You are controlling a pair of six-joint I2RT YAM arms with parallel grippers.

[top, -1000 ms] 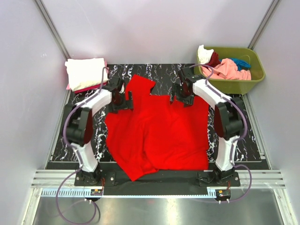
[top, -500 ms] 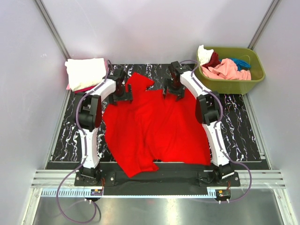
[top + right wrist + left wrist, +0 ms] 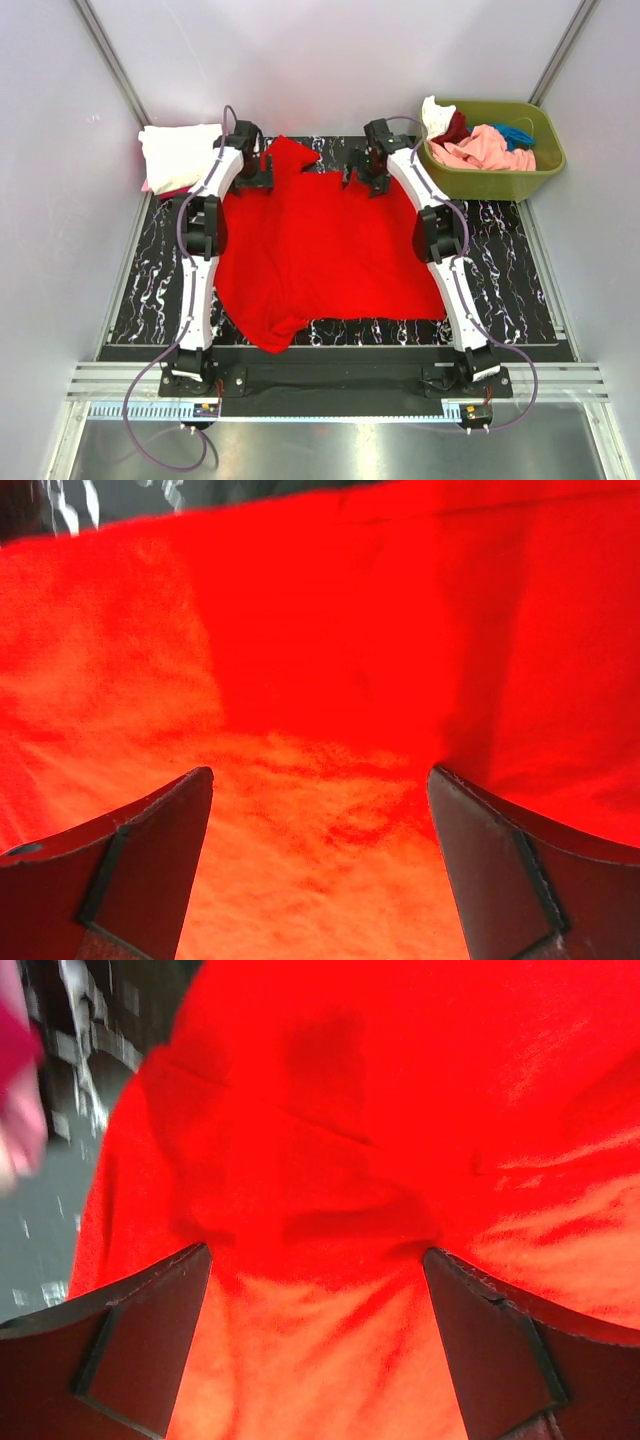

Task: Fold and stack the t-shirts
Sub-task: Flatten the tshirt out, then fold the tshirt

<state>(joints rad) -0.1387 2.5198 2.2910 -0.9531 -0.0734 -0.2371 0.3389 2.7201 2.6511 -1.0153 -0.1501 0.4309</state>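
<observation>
The bright red t-shirt lies spread on the black marbled mat, one bottom corner still bunched at the near left. Both arms are stretched to its far edge. My left gripper sits on the far left shoulder by the sleeve, and my right gripper on the far right shoulder. In the left wrist view the gripper stands wide over wrinkled red cloth. In the right wrist view the gripper is also wide over red cloth. Neither pinches the cloth.
A folded cream-white shirt lies on a pink one at the far left corner. The olive-green bin at the far right holds pink, dark red, teal and cream shirts.
Both arms have reached further away, and the red shirt has slid with them, away from the near edge, and lies flatter.
</observation>
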